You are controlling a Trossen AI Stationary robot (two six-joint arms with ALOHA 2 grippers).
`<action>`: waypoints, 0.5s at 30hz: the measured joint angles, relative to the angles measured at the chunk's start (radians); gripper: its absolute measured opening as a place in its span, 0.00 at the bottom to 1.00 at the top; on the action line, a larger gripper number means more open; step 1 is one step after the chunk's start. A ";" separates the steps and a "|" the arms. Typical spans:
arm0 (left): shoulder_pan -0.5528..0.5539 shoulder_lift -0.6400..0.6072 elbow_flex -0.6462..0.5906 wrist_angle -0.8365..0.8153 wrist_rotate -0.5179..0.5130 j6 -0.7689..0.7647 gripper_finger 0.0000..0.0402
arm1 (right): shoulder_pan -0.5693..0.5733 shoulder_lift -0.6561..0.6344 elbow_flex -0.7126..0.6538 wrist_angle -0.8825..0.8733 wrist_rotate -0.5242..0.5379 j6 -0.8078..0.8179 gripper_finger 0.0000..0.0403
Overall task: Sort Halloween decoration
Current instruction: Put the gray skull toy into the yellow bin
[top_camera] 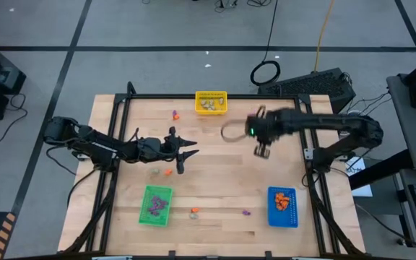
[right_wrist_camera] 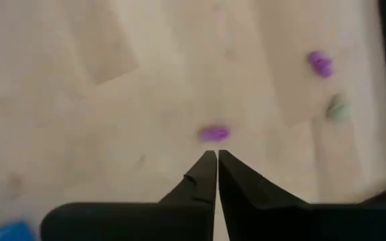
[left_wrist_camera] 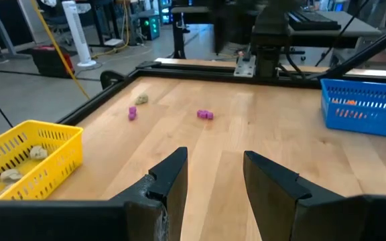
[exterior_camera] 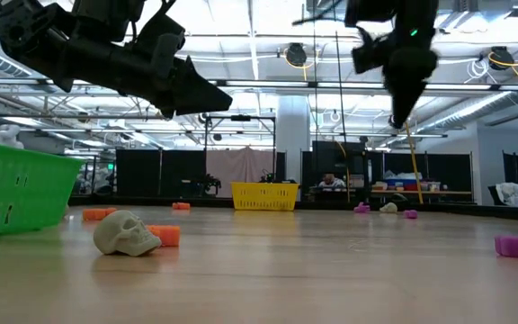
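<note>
Across the pale wooden table [top_camera: 215,180], my left gripper [left_wrist_camera: 213,177] hovers parted and empty, while my right gripper [right_wrist_camera: 216,164] hangs pinched together, seemingly empty, above a small purple plastic trinket [right_wrist_camera: 214,133].

green bin [exterior_camera: 12,191] cut off at edge, yellow bin [left_wrist_camera: 25,161] partly cropped

a wooden bench [top_camera: 215,188] carries three plastic bins: a yellow bin [top_camera: 211,102] at the far edge, a green bin [top_camera: 156,205] and a blue bin [top_camera: 282,206] near the front. a black cable loop [top_camera: 265,72] lies on the floor beyond.
</note>
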 joint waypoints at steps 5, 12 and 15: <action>0.000 0.000 0.000 -0.011 0.001 0.000 0.36 | -0.232 0.040 0.000 0.098 -0.083 -0.199 0.03; 0.000 0.000 0.000 -0.066 0.001 0.001 0.36 | -0.480 0.156 0.000 0.147 -0.131 -0.368 0.11; 0.006 0.000 0.000 -0.092 0.002 0.007 0.36 | -0.551 0.208 0.000 0.166 -0.130 -0.411 0.19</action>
